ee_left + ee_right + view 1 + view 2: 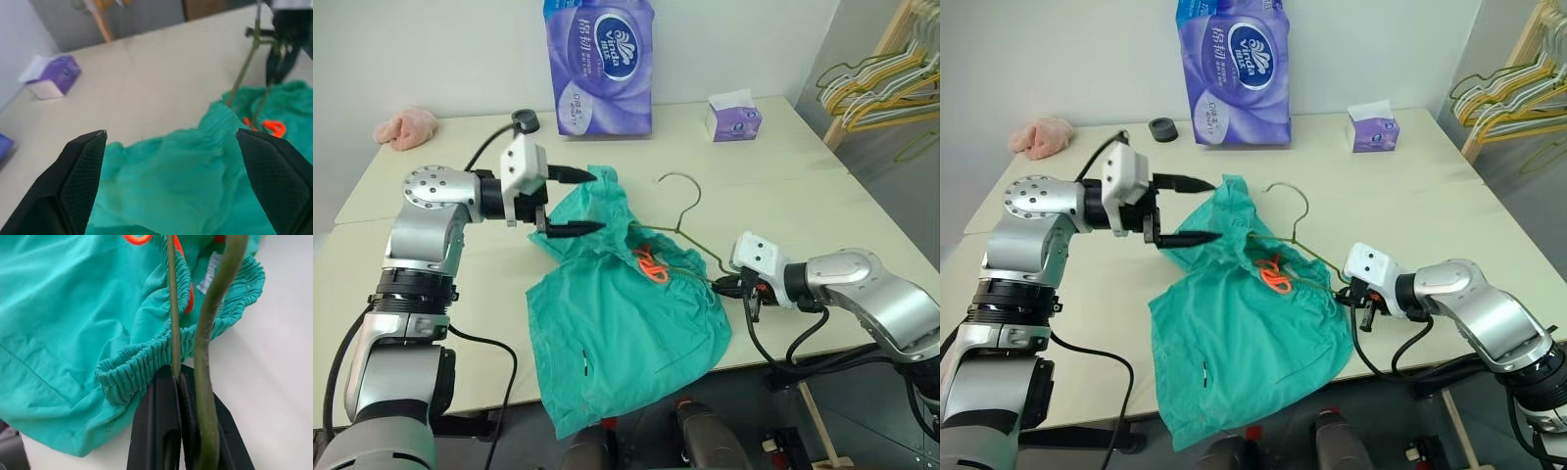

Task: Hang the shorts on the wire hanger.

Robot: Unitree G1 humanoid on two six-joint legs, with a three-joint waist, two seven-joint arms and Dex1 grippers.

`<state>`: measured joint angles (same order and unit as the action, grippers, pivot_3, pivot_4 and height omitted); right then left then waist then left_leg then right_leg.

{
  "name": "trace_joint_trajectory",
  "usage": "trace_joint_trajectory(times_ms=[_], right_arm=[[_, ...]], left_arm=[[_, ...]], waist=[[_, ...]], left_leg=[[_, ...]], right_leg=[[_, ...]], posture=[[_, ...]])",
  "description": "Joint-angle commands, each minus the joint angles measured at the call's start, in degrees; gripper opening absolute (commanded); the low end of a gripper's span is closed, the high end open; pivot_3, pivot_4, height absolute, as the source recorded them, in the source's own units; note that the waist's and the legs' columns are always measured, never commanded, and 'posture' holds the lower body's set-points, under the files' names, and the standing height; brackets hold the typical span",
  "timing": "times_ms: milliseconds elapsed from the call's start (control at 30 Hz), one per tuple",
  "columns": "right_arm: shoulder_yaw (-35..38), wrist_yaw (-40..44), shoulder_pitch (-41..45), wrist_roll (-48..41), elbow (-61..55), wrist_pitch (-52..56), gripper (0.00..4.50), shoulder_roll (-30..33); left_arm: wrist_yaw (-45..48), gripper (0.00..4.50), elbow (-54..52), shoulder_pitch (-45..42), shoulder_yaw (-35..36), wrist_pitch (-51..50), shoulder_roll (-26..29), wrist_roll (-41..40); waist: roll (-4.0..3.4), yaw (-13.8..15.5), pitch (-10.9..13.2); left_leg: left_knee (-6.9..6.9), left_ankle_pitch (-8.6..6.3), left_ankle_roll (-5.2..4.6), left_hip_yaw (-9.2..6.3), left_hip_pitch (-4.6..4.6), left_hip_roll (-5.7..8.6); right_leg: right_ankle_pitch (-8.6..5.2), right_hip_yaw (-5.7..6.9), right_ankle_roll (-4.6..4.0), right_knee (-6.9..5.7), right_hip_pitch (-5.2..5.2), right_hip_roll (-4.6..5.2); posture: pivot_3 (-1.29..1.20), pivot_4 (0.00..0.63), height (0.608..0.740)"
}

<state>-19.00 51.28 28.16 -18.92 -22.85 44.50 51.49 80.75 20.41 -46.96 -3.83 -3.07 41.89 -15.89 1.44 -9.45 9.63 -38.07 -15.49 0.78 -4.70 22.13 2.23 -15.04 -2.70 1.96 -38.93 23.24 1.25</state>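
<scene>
The teal shorts (617, 323) lie crumpled on the table, and their lower part hangs over its front edge. An orange cord (651, 264) shows at the gathered waistband (142, 357). The wire hanger (690, 211) has its hook free on the table, and its lower wires run into the waistband. My left gripper (598, 202) hovers open at the raised far end of the shorts, its fingers (83, 171) wide apart above the cloth. On the shorts' right, my right gripper (178, 374) is shut on a thin wire at the hanger's end, right beside the waistband.
A tall purple tissue pack (599, 69) and a small purple tissue box (734, 117) stand at the table's back. A pink cloth lump (406, 127) lies at the back left, a black ring (1163, 129) beside the pack. Yellow and white hangers (886, 88) hang off to the right.
</scene>
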Motion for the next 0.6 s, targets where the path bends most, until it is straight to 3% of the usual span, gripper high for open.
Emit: trace_joint_trajectory(times_ms=[33,600], right_arm=[[0.2,2.1,1.8,2.0,-2.7,-2.6,0.0,0.7],[2.8,5.1,2.8,3.6,-5.1,-6.1,0.0,-1.1]], left_arm=[[2.3,4.46,0.9,-1.9,-1.4,5.4,0.1,2.0],[2.9,4.46,5.9,1.1,-6.1,13.3,-1.1,9.8]], waist=[[0.0,0.0,0.0],[0.0,-0.2,0.0]], left_leg=[[0.0,0.0,0.0,0.0,0.0,0.0],[-0.03,0.0,-0.01,-0.03,0.0,0.0]], right_leg=[[0.0,0.0,0.0,0.0,0.0,0.0],[0.0,0.03,0.0,-0.04,0.01,0.0]], posture=[[-0.22,0.12,0.74],[-0.23,0.124,0.74]])
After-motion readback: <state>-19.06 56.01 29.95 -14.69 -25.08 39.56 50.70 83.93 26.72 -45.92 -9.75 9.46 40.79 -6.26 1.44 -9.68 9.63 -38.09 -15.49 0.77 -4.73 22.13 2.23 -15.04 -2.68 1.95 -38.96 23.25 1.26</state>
